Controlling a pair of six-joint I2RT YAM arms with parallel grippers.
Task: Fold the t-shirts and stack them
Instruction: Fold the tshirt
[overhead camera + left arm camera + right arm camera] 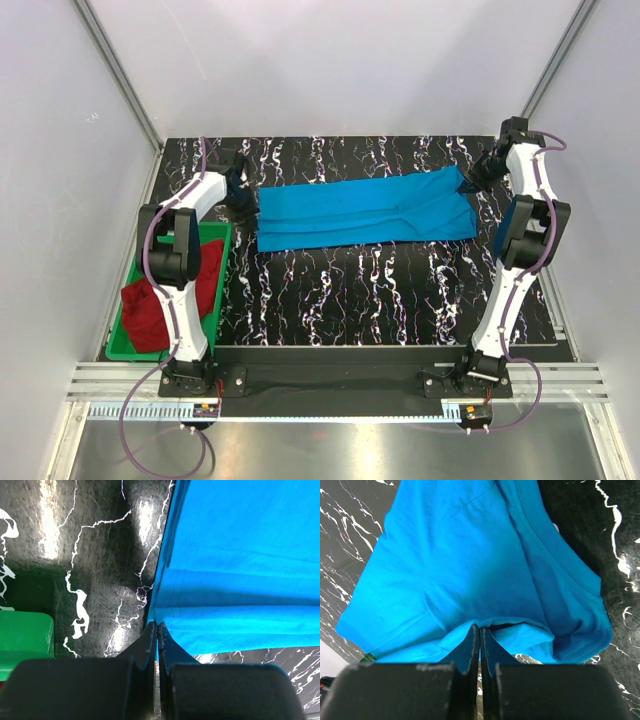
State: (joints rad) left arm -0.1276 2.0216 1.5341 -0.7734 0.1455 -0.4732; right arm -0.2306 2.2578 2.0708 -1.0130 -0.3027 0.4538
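The sky-blue t-shirt point(365, 211) lies stretched left to right as a long band across the far half of the black marbled table. My left gripper point(246, 200) is shut on its left edge; in the left wrist view point(158, 626) the jaws pinch the cloth point(240, 565) at its corner. My right gripper point(472, 181) is shut on its right end; in the right wrist view point(480, 628) the jaws pinch a fold of the blue cloth point(470, 555). The dark red t-shirt point(165, 300) lies bunched in the green bin point(122, 350) at the left.
The green bin stands at the table's left edge beside the left arm; its corner shows in the left wrist view point(25, 632). White walls and metal frame posts enclose the table. The arm bases sit on a rail at the near edge.
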